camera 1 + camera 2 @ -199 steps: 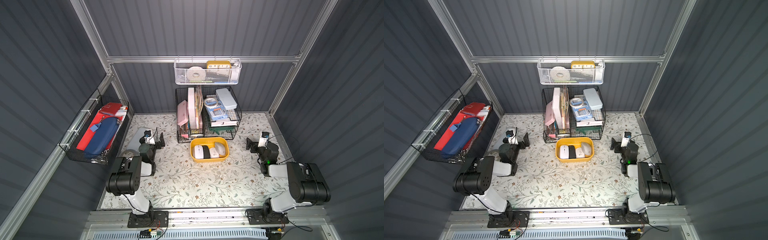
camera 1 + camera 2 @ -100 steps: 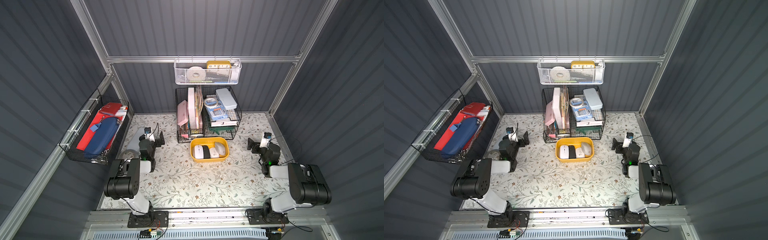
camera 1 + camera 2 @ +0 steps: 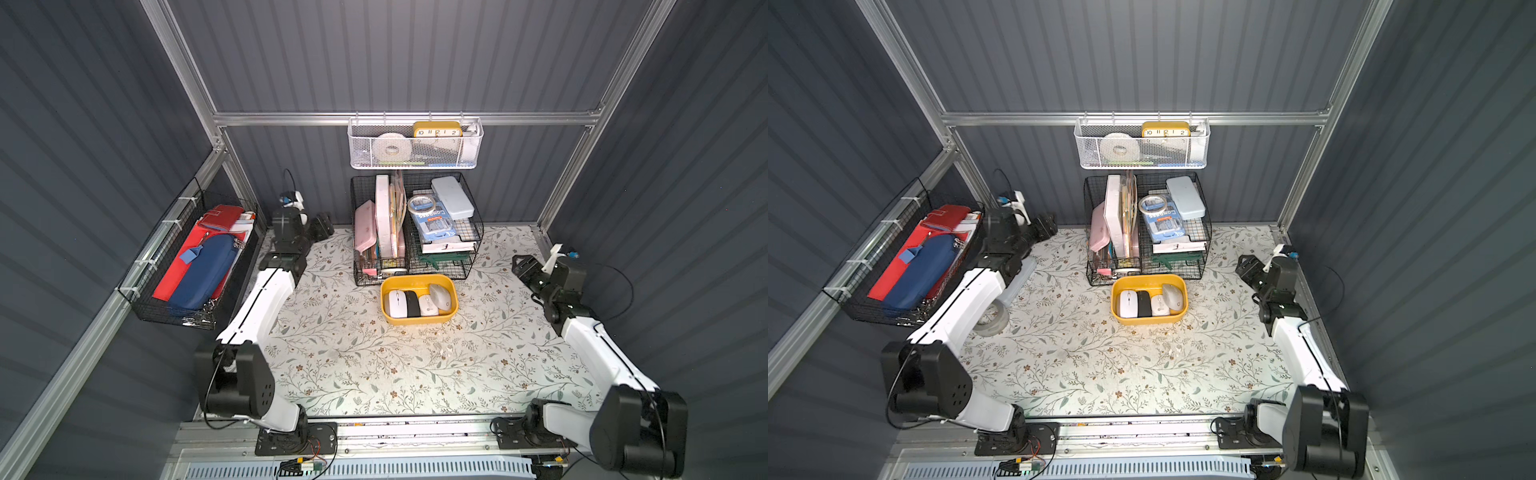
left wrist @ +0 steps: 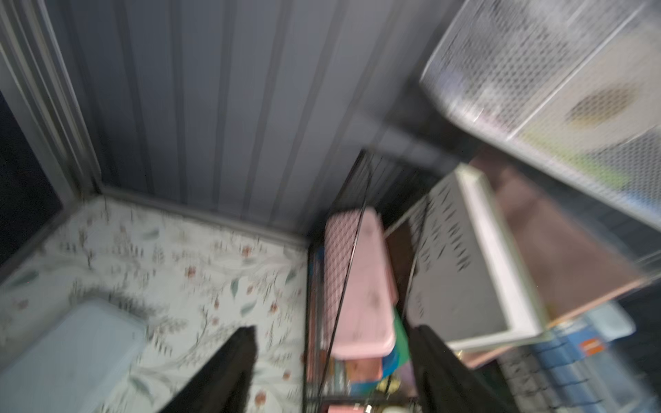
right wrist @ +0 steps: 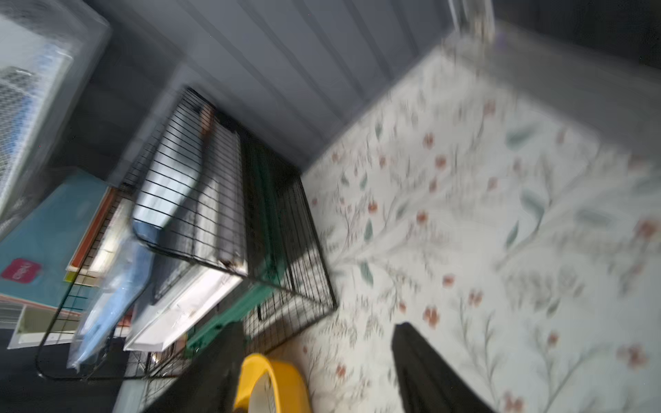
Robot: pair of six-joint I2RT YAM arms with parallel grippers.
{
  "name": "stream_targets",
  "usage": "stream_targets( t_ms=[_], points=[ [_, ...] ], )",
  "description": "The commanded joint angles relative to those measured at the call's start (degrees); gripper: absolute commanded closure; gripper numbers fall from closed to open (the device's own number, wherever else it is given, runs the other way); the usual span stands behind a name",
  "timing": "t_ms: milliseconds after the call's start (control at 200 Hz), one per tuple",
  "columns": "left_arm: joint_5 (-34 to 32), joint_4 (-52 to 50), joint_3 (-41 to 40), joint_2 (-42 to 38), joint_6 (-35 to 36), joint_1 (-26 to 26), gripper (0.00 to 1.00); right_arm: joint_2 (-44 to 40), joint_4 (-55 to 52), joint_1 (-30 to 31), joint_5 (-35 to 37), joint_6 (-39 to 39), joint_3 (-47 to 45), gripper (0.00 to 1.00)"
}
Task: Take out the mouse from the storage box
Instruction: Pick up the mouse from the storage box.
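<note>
Roughly, starting far left: black wire side basket [image 3: 178, 318] hung on the wall with red folder [image 3: 176, 270] and blue pouch [image 3: 203, 270], off the table, plain storage clutter, no part in the task. Next, left gripper [image 3: 321, 226] up near the back wall just beside the black wire baskets [image 3: 459, 270]; fingers spread, nothing between them in the wrist view [image 4: 332, 329]; aimed at the baskets' side rather than the tub, so probably just kept clear of the middle. Under that arm on the floral tabletop [image 3: 374, 365]: clear tape roll [image 3: 990, 320] and pale blue lid [image 3: 1022, 277], mostly hidden. Centre back: white mesh basket [image 3: 365, 153] on the rail with yellow clock [image 3: 436, 129], above the wire baskets crammed with cases and stationery. Just in front of those, contact unclear: mustard-yellow storage box [image 3: 419, 322], open-topped, flat on the table, holding four mice side by side: white mouse [image 3: 397, 303], black mouse [image 3: 412, 303], small white mouse [image 3: 428, 305], grey mouse [image 3: 440, 296] a bit askew at the right end. Packed tight, little finger room; end ones likely easiest. Far right: right gripper [image 3: 521, 266] off the table, well apart from the box, fingers spread and empty [image 5: 318, 327], yellow rim [image 5: 264, 361] low in its wrist view, so judged better lined up for the reach. No mouse out yet.
</note>
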Motion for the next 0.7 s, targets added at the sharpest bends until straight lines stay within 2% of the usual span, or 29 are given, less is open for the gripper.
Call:
stream_targets(
  t_ms=[0, 80, 100, 125, 145, 205, 225, 285, 340, 430, 565, 590, 630, 640, 695],
  points=[
    [-6.4, -18.4, 4.2, -1.7, -7.8, -13.0, 0.55, 0.3, -15.0, 2.6, -5.7, -2.4, 5.7, 0.35],
    [-17.9, -28.5, 10.3, -3.1, -16.6, -26.6, 0.63, -1.0, -18.2, 4.0, -3.5, -4.6, 6.5, 0.32],
    [-19.0, -31.9, 11.8, -2.6, -20.1, -28.6, 0.7, -1.3, -18.8, 4.3, -3.1, -5.0, 6.6, 0.32],
    [-18.7, -35.4, 13.1, -1.7, -23.6, -30.3, 0.85, -1.7, -19.4, 4.7, -2.9, -5.5, 6.8, 0.32],
    [-16.8, -37.1, 13.8, -0.8, -24.8, -31.5, 0.93, -1.9, -19.6, 4.9, -2.6, -5.7, 6.8, 0.32],
    [-11.5, -42.2, 16.0, 3.3, -27.0, -34.9, 0.95, -1.9, -19.0, 5.6, -3.0, -5.6, 6.7, 0.33],
    [-11.3, -44.1, 16.9, 4.8, -28.4, -36.3, 0.93, -1.9, -18.8, 5.8, -3.6, -5.7, 6.7, 0.33],
    [-11.9, -48.4, 21.1, 10.6, -30.0, -41.9, 0.76, -1.9, -18.3, 6.1, -5.8, -5.7, 6.9, 0.33],
    [-15.1, -55.3, 26.8, 17.0, -32.5, -45.4, 0.7, -1.9, -18.4, 6.3, -7.2, -5.9, 7.2, 0.33],
    [-16.2, -64.6, 35.5, 27.4, -36.5, -46.0, 0.64, -3.9, -18.0, 6.6, -8.6, -5.5, 7.1, 0.32],
    [-14.4, -64.7, 41.8, 34.9, -33.2, -45.9, 0.59, -4.7, -17.7, 7.1, -9.2, -5.7, 7.1, 0.3],
    [-14.4, -64.7, 42.5, 35.4, -32.7, -45.8, 0.52, -4.9, -17.6, 7.2, -9.3, -5.8, 7.1, 0.3],
    [-14.1, -64.7, 42.5, 35.3, -32.1, -45.6, 0.24, -5.1, -17.6, 7.3, -9.3, -5.9, 7.0, 0.29],
    [-14.2, -64.7, 42.4, 35.2, -31.9, -45.5, 0.2, -5.1, -17.5, 7.3, -9.3, -5.9, 6.9, 0.29],
    [-15.1, -64.6, 41.2, 33.8, -30.8, -44.3, 0.22, -5.3, -17.3, 7.3, -9.3, -6.0, 6.7, 0.27]
  ],
)
